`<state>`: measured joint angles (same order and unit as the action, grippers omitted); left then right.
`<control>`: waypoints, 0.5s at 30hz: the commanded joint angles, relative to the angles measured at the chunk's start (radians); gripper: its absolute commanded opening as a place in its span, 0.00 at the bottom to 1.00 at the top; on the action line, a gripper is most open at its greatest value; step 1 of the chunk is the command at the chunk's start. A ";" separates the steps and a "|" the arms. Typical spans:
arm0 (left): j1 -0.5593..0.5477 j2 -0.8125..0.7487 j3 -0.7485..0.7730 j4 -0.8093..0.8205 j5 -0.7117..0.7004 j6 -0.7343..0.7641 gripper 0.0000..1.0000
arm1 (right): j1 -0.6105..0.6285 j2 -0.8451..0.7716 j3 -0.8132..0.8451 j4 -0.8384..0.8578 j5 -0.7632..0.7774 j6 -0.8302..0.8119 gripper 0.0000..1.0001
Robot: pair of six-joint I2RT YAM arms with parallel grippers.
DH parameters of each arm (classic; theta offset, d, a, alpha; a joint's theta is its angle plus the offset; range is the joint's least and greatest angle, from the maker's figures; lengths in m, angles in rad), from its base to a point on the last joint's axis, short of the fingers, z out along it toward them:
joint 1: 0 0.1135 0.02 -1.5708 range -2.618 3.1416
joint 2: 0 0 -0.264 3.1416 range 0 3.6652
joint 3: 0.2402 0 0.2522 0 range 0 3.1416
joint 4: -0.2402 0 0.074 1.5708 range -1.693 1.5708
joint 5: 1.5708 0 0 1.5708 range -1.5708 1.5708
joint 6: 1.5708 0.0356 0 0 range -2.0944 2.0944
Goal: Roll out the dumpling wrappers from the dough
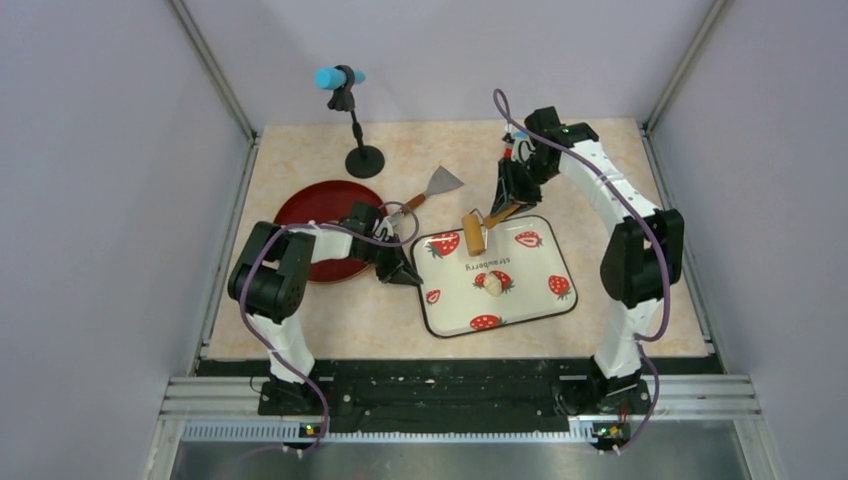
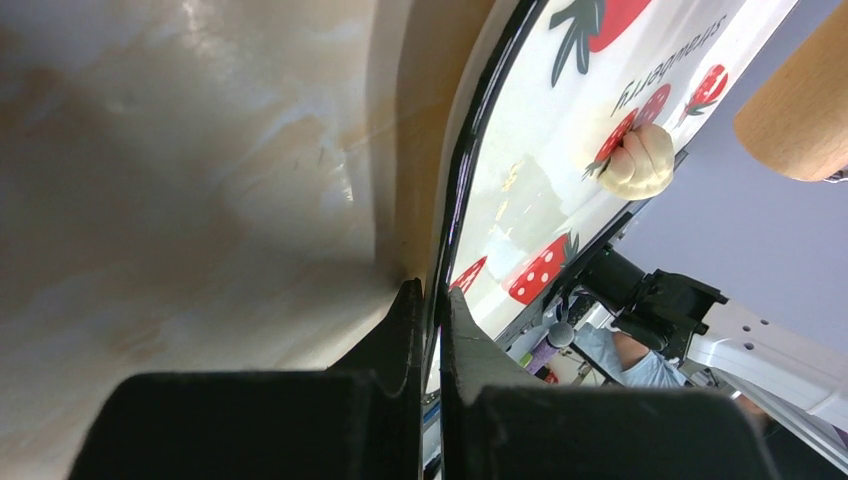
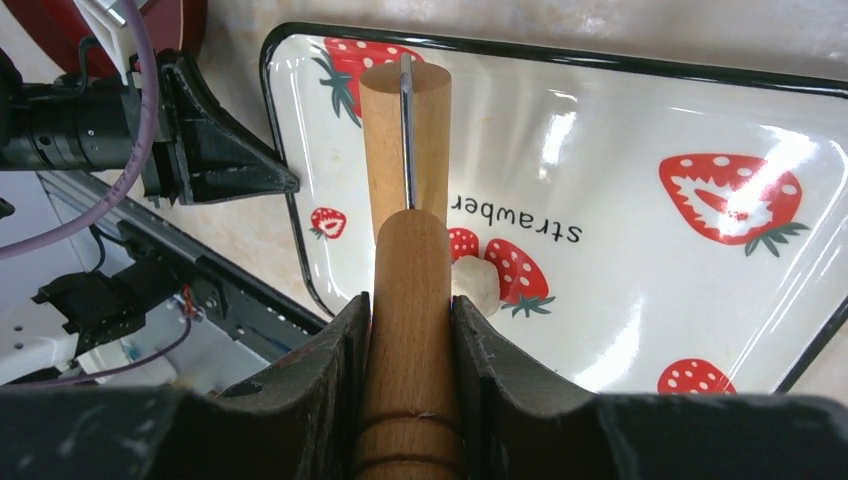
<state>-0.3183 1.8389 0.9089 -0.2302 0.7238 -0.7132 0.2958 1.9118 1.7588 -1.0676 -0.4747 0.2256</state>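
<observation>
A small pale lump of dough (image 1: 492, 285) (image 2: 640, 160) (image 3: 475, 285) lies near the middle of the white strawberry tray (image 1: 530, 270). My left gripper (image 1: 411, 277) (image 2: 430, 300) is shut on the tray's black left rim (image 2: 465, 170). My right gripper (image 1: 508, 205) (image 3: 410, 305) is shut on the handle of the wooden rolling pin (image 1: 472, 232) (image 3: 405, 130). The pin's roller hangs over the middle of the tray's far edge, short of the dough. No dumpling wrappers are in view.
A dark red plate (image 1: 315, 210) lies left of the tray, partly under my left arm. A metal scraper (image 1: 440, 183) rests behind the tray. A microphone stand (image 1: 363, 158) stands at the back. Pale lilac walls close in the tabletop.
</observation>
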 commanded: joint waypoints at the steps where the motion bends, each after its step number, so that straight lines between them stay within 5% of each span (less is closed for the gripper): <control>1: -0.011 0.042 0.016 0.029 -0.075 -0.024 0.00 | -0.004 -0.080 0.094 -0.081 0.041 -0.036 0.00; 15: -0.029 0.088 -0.008 0.060 -0.079 -0.001 0.00 | 0.120 -0.192 -0.017 -0.201 0.221 -0.016 0.00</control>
<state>-0.3286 1.8542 0.9150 -0.2173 0.7364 -0.7124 0.3668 1.7920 1.7710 -1.2346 -0.3000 0.1947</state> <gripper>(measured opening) 0.039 0.322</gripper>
